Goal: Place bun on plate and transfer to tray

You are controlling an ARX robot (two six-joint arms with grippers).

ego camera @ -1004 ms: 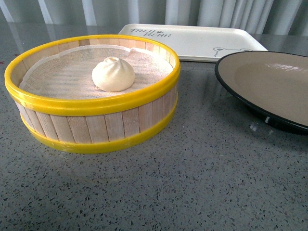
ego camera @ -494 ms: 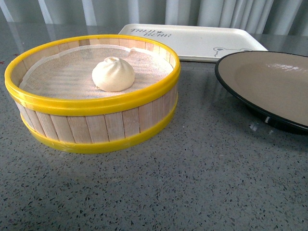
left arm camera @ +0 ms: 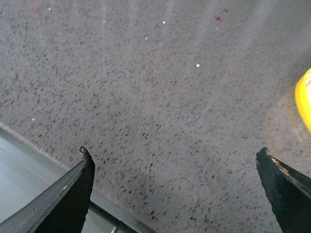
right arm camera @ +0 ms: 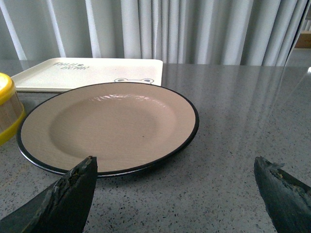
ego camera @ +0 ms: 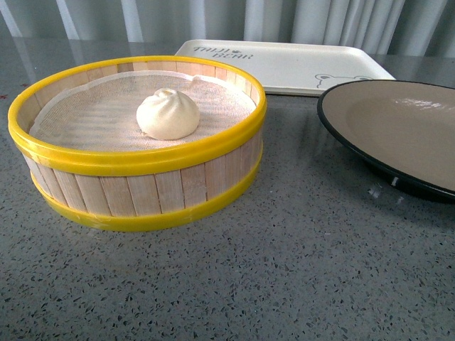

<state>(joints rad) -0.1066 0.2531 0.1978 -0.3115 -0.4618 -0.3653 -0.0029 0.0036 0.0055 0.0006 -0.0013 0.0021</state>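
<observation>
Task not started, as far as I can judge. Bun (ego camera: 168, 114) sits in the steamer basket (ego camera: 142, 192), left-centre of the front view, on the white liner, nothing touching it. Plate (ego camera: 398, 128) is empty at the right edge of the frame, on the table (ego camera: 284, 270). Tray (ego camera: 284, 64) is empty at top centre, behind basket and plate. All left to do: pick bun, put it on plate, move plate to tray.

Neither arm shows in the front view. Left gripper (left arm camera: 175, 160) has its jaws spread wide and holds nothing. It hangs over bare table with a bit of the basket's yellow rim at the frame edge, so it is beside the basket and not over the bun. Right gripper (right arm camera: 175, 165) is also wide apart and empty. It is held low and aimed across the plate towards the tray, not touching the rim.
</observation>
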